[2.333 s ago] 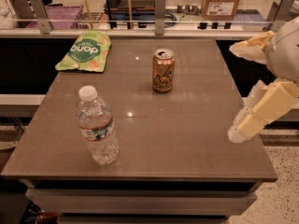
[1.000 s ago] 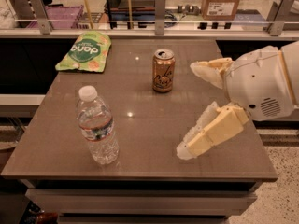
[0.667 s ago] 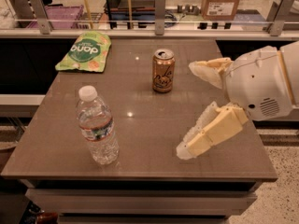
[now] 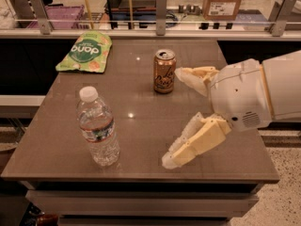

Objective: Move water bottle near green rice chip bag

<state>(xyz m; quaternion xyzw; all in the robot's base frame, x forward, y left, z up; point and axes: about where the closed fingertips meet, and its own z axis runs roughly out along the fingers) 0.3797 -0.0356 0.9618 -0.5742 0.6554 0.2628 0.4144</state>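
Note:
The water bottle, clear ribbed plastic with a white cap and a thin label band, stands upright near the front left of the brown table. The green rice chip bag lies flat at the table's far left corner. My gripper reaches in from the right over the table, open and empty, with one cream finger near the can and the other lower toward the front edge. The gripper is well to the right of the bottle, not touching it.
An orange-gold drinks can stands upright mid-table, just left of the upper finger. A rail with metal posts runs behind the table, with a cardboard box beyond it. The table's front edge is close below the bottle.
My gripper has come in from the right edge, leftward over the table toward the bottle and can. The bottle, can and bag have not moved.

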